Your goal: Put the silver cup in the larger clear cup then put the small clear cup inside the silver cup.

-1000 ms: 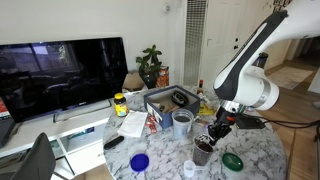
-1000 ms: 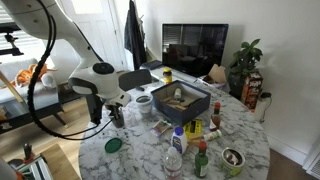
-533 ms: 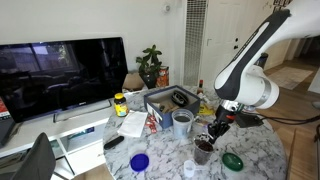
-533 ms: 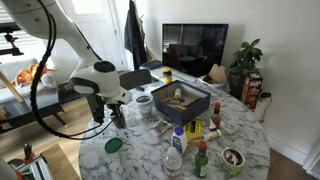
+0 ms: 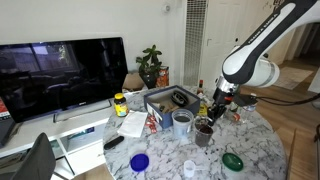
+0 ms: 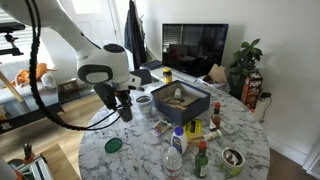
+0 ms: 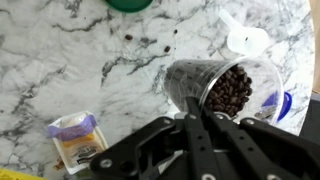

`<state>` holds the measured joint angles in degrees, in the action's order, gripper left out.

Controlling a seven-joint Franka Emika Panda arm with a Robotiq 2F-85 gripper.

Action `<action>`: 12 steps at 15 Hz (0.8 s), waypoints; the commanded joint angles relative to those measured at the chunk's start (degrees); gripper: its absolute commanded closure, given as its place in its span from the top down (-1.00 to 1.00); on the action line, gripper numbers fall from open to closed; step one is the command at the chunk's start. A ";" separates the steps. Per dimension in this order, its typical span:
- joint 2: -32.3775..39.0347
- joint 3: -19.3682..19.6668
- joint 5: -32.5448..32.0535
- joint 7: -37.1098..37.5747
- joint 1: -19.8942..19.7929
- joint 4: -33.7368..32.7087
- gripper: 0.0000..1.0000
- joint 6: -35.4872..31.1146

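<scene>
My gripper (image 7: 197, 108) is shut on the rim of the small clear cup (image 7: 225, 88), which looks dark and holds brown beans. It holds the cup above the marble table (image 7: 60, 60). In both exterior views the gripper (image 5: 207, 118) (image 6: 124, 105) carries this cup (image 5: 204, 131) (image 6: 126, 113) close beside the larger clear cup (image 5: 182, 122) (image 6: 143, 101), a pale whitish-blue one. I cannot make out the silver cup as a separate thing; whether it sits inside the larger cup is not clear.
A dark blue box (image 5: 168, 100) (image 6: 181, 101) with items stands behind the cups. A green lid (image 5: 232, 160) (image 6: 114, 145) (image 7: 130, 4), a blue lid (image 5: 139, 161), a white scoop (image 7: 247, 40), a small packet (image 7: 75, 135) and several bottles (image 6: 176, 148) lie around.
The gripper has lifted the small clear cup off the table and carried it back toward the larger clear cup and the dark blue box.
</scene>
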<state>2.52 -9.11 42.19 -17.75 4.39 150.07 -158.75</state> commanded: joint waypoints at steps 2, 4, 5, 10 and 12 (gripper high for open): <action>-3.05 2.38 -5.67 2.93 0.36 -0.90 -0.97 5.15; -4.04 2.90 -6.17 3.30 0.39 -1.24 -0.89 5.98; -3.76 2.84 -6.16 3.29 0.40 -1.23 -0.89 5.97; -5.51 2.87 -7.13 2.36 0.20 -3.35 -0.97 7.21; -7.35 3.10 -8.19 1.47 0.25 -5.08 -0.97 8.74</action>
<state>-1.23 -6.98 35.89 -15.21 4.16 146.68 -152.90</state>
